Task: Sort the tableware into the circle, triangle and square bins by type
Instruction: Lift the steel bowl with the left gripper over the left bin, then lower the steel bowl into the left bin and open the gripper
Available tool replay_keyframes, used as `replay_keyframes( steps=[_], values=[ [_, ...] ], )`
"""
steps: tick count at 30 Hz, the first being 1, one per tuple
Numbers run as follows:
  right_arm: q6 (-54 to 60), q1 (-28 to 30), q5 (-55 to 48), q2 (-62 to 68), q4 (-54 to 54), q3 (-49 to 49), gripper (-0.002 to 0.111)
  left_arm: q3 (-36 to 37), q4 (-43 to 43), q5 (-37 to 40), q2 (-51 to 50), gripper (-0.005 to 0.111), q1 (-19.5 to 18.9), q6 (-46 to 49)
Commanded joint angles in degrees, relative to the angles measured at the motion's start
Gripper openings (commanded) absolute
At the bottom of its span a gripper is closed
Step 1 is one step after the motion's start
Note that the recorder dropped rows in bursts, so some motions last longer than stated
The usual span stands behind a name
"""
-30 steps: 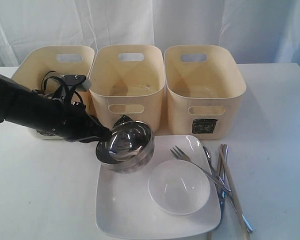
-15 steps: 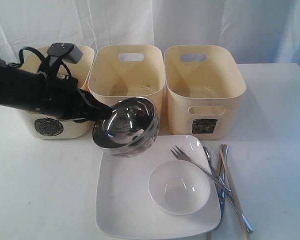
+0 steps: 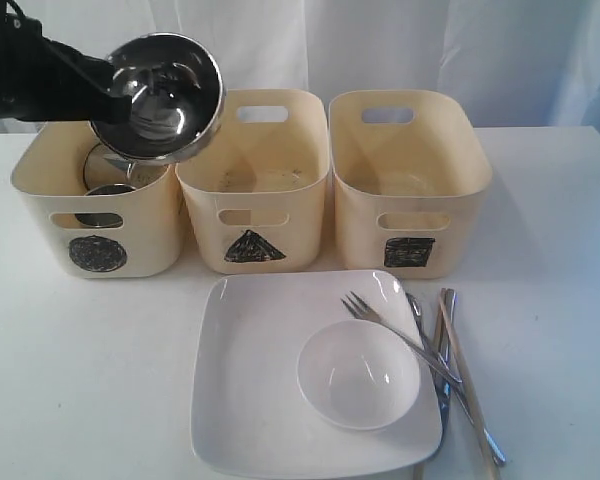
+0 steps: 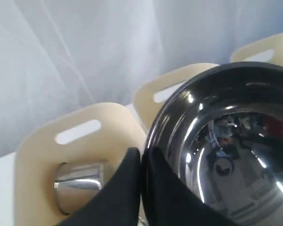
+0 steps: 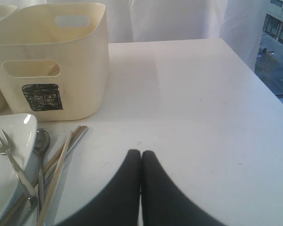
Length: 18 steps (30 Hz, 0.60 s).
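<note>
Your left gripper [image 4: 141, 157] clamps the round steel bowl [image 3: 160, 95] by its rim; cream plastic circle-marked bin [image 3: 40, 205] lies below, slightly left.

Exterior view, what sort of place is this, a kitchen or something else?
Probably a staged test bench, not a kitchen: a plain white table, a white curtain as backdrop, and cream bins hand-marked with a circle, triangle and square.

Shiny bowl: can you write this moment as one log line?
left gripper: shut on steel bowl | place: tilted, above circle bin | right gripper: shut, empty
</note>
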State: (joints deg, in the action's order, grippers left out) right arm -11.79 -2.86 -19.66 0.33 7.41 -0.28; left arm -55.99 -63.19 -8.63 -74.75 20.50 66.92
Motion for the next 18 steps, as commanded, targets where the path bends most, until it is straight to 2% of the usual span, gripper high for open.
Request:
replay_keyframes(
  steps=[1,4,9,14,18],
  values=[
    [0.4,0.0,0.5,-0.3,0.0,0.3,0.000,0.0,-0.6,-14.6,-0.8,0.007,0.2,5.4],
    [0.4,0.0,0.5,-0.3,0.0,0.3,0.000,0.0,0.4,-20.5,-3.9,0.007,0.2,5.4],
    [0.4,0.0,0.5,-0.3,0.0,0.3,0.000,-0.2,6.0,-22.1,-9.6,0.007,0.2,4.9],
    [0.4,0.0,0.5,-0.3,0.0,0.3,0.000,-1.6,6.2,-27.0,-14.7,0.007,0.2,4.8],
    [0.4,0.0,0.5,-0.3,0.0,0.3,0.000,-4.6,6.0,-28.0,-18.4,0.007,0.2,4.8]
  ],
)
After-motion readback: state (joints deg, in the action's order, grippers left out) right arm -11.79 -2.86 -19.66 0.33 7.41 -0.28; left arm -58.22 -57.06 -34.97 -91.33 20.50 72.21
